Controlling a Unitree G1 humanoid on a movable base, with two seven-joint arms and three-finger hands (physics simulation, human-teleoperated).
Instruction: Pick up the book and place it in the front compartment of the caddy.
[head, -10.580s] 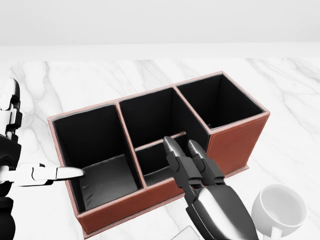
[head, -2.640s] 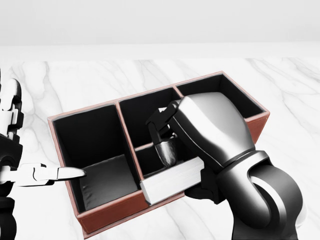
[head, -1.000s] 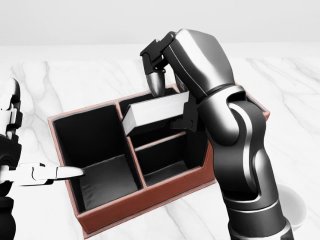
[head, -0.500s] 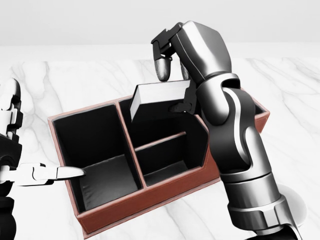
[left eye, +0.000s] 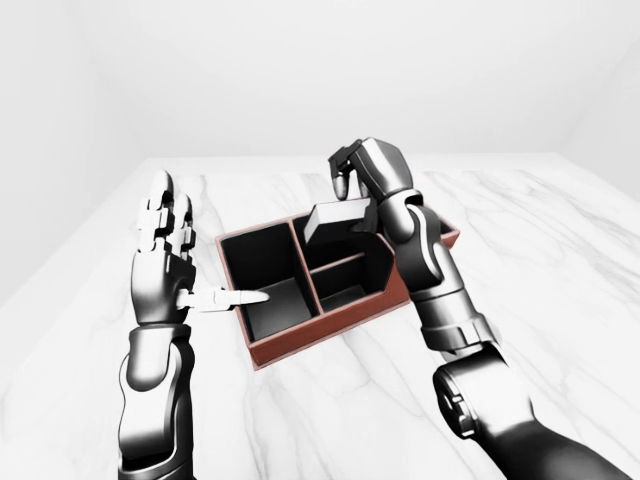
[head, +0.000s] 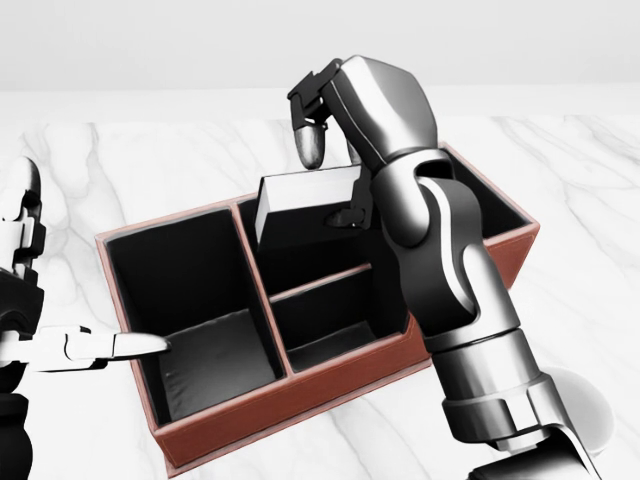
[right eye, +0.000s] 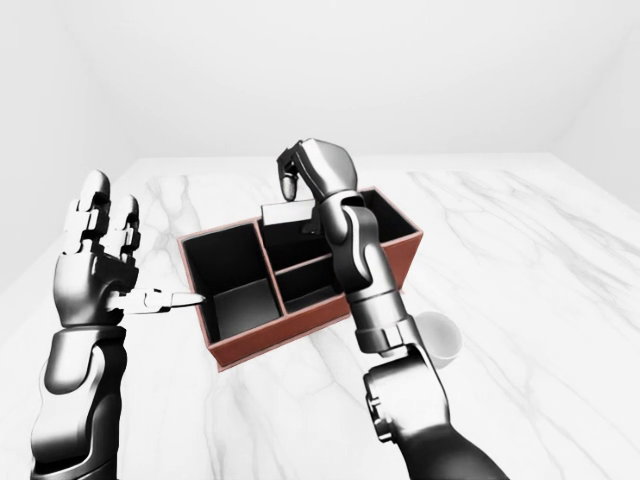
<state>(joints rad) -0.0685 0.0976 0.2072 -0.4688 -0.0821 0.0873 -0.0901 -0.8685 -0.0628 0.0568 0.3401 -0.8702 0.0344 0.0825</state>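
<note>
Grasping the book (head: 305, 200), the right robot hand (head: 335, 150) holds it above the caddy (head: 300, 385), lowering into the compartment below remains.

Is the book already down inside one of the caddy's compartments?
No: in the head view the right hand holds the book above the caddy, over its middle section.

We worked at a white marble table (left eye: 560, 250) with grey veins. A red-brown caddy (head: 330, 385) with black-lined compartments stood on it near the middle, set at a slant. A white cup (right eye: 442, 338) sat on the tabletop just beside the caddy, to its lower right in the right-eye view.
</note>
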